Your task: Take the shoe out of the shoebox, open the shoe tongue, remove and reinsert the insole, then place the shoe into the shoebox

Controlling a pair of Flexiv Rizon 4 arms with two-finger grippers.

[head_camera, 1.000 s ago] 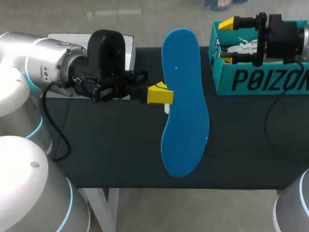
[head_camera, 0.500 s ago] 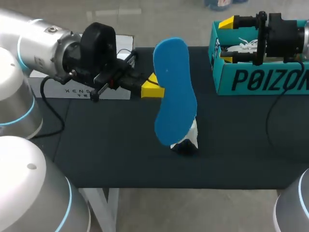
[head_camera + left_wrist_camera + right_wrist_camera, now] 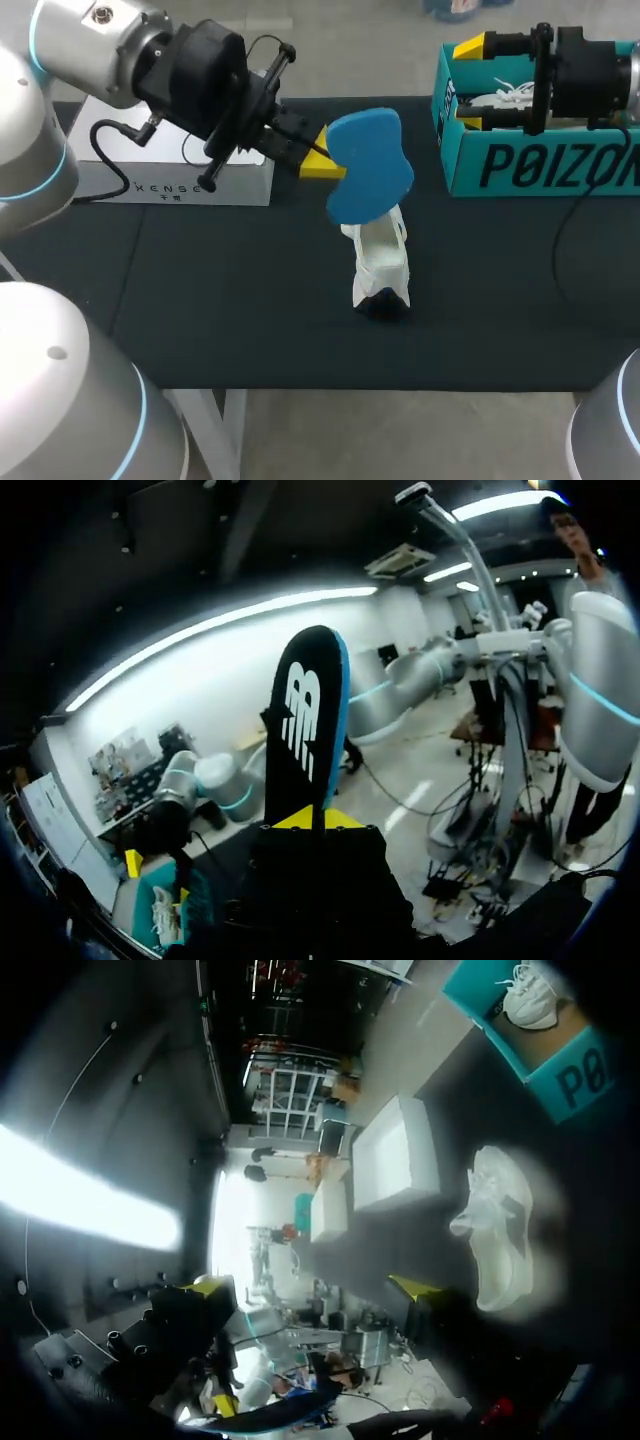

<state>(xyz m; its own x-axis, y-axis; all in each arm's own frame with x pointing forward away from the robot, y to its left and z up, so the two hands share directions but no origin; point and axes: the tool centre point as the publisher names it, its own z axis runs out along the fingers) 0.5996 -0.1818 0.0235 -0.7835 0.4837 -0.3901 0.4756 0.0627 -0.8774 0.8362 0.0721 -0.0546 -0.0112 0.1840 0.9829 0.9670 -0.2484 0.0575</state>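
Note:
My left gripper (image 3: 324,165) is shut on a blue insole (image 3: 368,165), holding it by one edge above the table. In the left wrist view the insole (image 3: 305,720) stands upright out of the left gripper (image 3: 311,819), showing its black printed face. A white shoe (image 3: 380,262) sits on the dark table under the insole; the right wrist view shows the shoe (image 3: 496,1226) lying ahead of the fingers. My right gripper (image 3: 472,86) hangs open over the left end of the teal shoebox (image 3: 530,165). In its own view, the right gripper (image 3: 310,1288) has nothing between its fingers.
A second white shoe (image 3: 506,97) lies inside the shoebox. A white rectangular box (image 3: 180,170) sits at the table's back left, under my left arm. The table's (image 3: 230,300) front edge runs close below the shoe.
My left arm dipped slightly and swung toward the back, turning the insole from lying flat over the shoe to tilted up and away. The shoe is now partly uncovered. The right arm kept still.

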